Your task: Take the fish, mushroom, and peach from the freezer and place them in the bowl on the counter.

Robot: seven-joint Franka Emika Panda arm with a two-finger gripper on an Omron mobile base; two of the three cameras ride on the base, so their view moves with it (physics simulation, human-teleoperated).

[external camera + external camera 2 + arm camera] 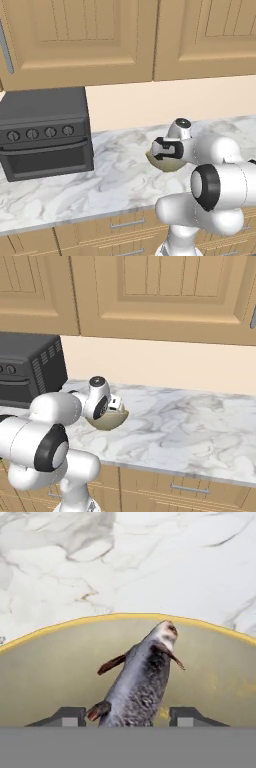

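The fish (142,677), grey with dark fins, lies head-away between my gripper's (128,717) two dark fingertips (70,716), over the inside of the olive-yellow bowl (45,667). A small gap shows on each side of its body, so the jaws stand open. The bowl (168,164) rests on the marble counter (110,180), with my hand directly above it. From the right, the bowl (111,421) sits under the gripper (116,404) on the counter (190,431). The freezer, mushroom and peach are out of view.
A dark grey countertop oven (45,132) stands at the left end of the counter, also the oven (25,373) from the right side. Tan wall cabinets (100,40) hang above. Drawers with metal handles (190,489) run below the counter edge.
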